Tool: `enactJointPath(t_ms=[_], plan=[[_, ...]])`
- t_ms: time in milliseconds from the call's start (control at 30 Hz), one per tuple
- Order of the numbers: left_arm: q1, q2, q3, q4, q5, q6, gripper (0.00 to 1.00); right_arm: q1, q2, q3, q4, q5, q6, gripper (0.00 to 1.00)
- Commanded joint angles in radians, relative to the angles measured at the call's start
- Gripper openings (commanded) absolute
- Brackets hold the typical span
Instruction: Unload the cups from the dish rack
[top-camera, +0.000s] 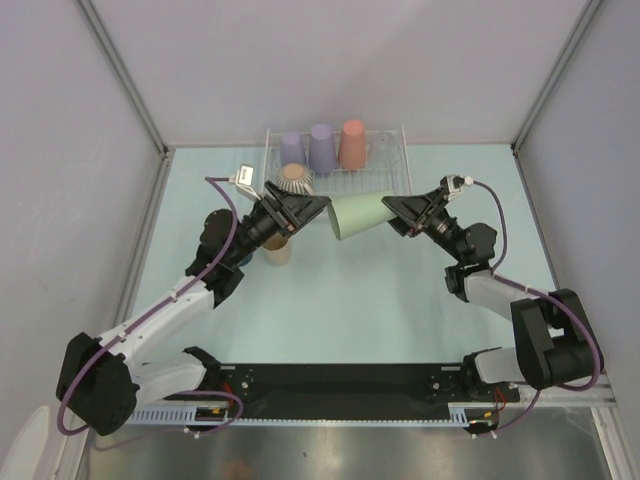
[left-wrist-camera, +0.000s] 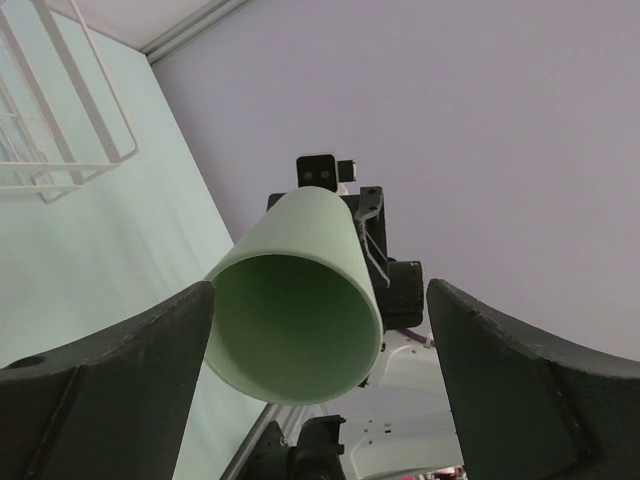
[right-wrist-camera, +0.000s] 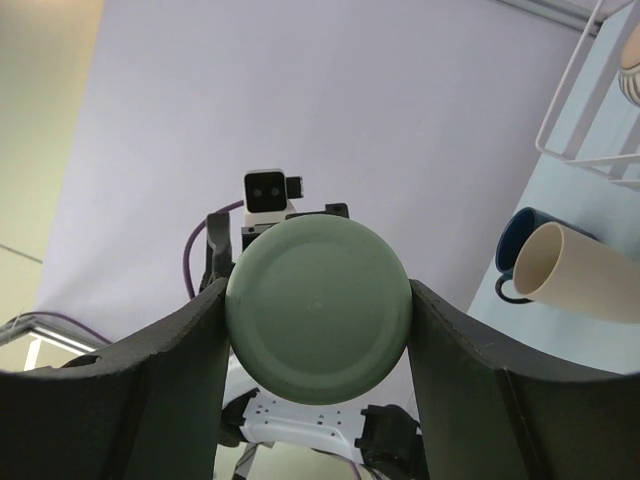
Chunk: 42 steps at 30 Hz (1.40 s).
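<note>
Right gripper (top-camera: 398, 212) is clamped on the base end of the green cup (top-camera: 362, 215); in its wrist view both fingers press the sides just behind the closed bottom. I read the cup as carried clear of the table (top-camera: 350, 300), lying on its side in front of the rack (top-camera: 385, 180). Its long axis runs left-right and its open mouth points at the left gripper (top-camera: 315, 208). That gripper is spread wide and has hold of nothing. From its own camera the mouth sits between its fingers (left-wrist-camera: 120, 380), closer to one than the other, and I cannot tell whether either touches the rim. My judgement is that this is a handover: the left arm is nearer the mouth end, so it would close on the rim end along that axis before the right lets go. Rack contents: two lavender cups (top-camera: 292, 150), a salmon cup (top-camera: 352, 143) along the back, and a ribbed cup (top-camera: 295, 180) at the near left. Out on the table under the left arm is the tan cup (top-camera: 278, 250); the navy mug (right-wrist-camera: 512, 250) is just beside it in the right wrist view.
</note>
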Motion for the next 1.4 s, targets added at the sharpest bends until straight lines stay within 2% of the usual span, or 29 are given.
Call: enactJointPath(t_ms=[0, 300, 367, 500, 567, 600, 667, 733, 767, 1000, 1033, 1100, 1133, 1167, 1200, 1233, 1267, 1333, 1367], plan=[[-0.025, -0.008, 0.043, 0.051, 0.024, -0.017, 0.93, 0.04, 0.028, 0.03, 0.042, 0.008, -0.037, 0.0], [-0.07, 0.029, 0.069, 0.052, 0.033, -0.02, 0.92, 0.152, 0.085, 0.062, 0.019, 0.031, -0.097, 0.0], [-0.071, 0.03, 0.072, 0.052, 0.037, -0.019, 0.9, 0.16, 0.096, 0.062, 0.025, 0.034, -0.096, 0.0], [-0.071, 0.026, 0.07, 0.033, 0.031, -0.017, 0.71, 0.162, 0.093, 0.062, 0.024, 0.039, -0.102, 0.0], [-0.071, 0.027, 0.075, 0.02, 0.025, -0.013, 0.58, 0.162, 0.087, 0.063, 0.009, 0.036, -0.108, 0.0], [-0.073, 0.03, 0.076, 0.014, 0.027, -0.011, 0.48, 0.16, 0.085, 0.067, 0.005, 0.036, -0.111, 0.0], [-0.073, 0.029, 0.083, 0.008, 0.028, -0.008, 0.36, 0.162, 0.082, 0.068, -0.001, 0.034, -0.113, 0.0], [-0.073, 0.036, 0.095, -0.01, 0.03, -0.007, 0.08, 0.16, 0.082, 0.07, -0.001, 0.031, -0.113, 0.0], [-0.071, 0.038, 0.101, -0.027, 0.03, -0.001, 0.0, 0.162, 0.079, 0.068, -0.002, 0.031, -0.113, 0.0], [-0.071, 0.032, 0.112, -0.05, 0.033, 0.015, 0.0, 0.159, 0.061, 0.076, -0.073, 0.018, -0.122, 0.0], [-0.071, 0.029, 0.115, -0.059, 0.03, 0.019, 0.01, 0.156, 0.058, 0.079, -0.096, 0.01, -0.123, 0.28], [-0.071, 0.021, 0.136, -0.102, 0.031, 0.036, 0.0, 0.145, 0.03, 0.083, -0.175, 0.01, -0.145, 0.56], [-0.073, 0.021, 0.153, -0.136, 0.028, 0.047, 0.0, 0.137, 0.016, 0.086, -0.22, 0.01, -0.158, 0.85], [-0.071, 0.021, 0.176, -0.221, 0.031, 0.07, 0.0, 0.128, -0.001, 0.093, -0.267, 0.011, -0.2, 0.95], [-0.07, 0.021, 0.229, -0.263, 0.039, 0.09, 0.0, 0.098, -0.04, 0.105, -0.363, 0.013, -0.217, 0.99], [-0.068, 0.021, 0.262, -0.312, 0.036, 0.146, 0.0, 0.079, -0.059, 0.112, -0.408, 0.014, -0.235, 1.0], [-0.07, 0.021, 0.297, -0.434, 0.028, 0.174, 0.01, 0.056, -0.08, 0.122, -0.451, 0.013, -0.25, 1.0], [-0.07, 0.027, 0.398, -0.533, -0.01, 0.261, 0.0, -0.019, -0.131, 0.165, -0.599, 0.01, -0.312, 1.0], [-0.07, 0.044, 0.437, -0.657, -0.024, 0.292, 0.0, -0.05, -0.145, 0.189, -0.654, 0.008, -0.335, 1.0]])
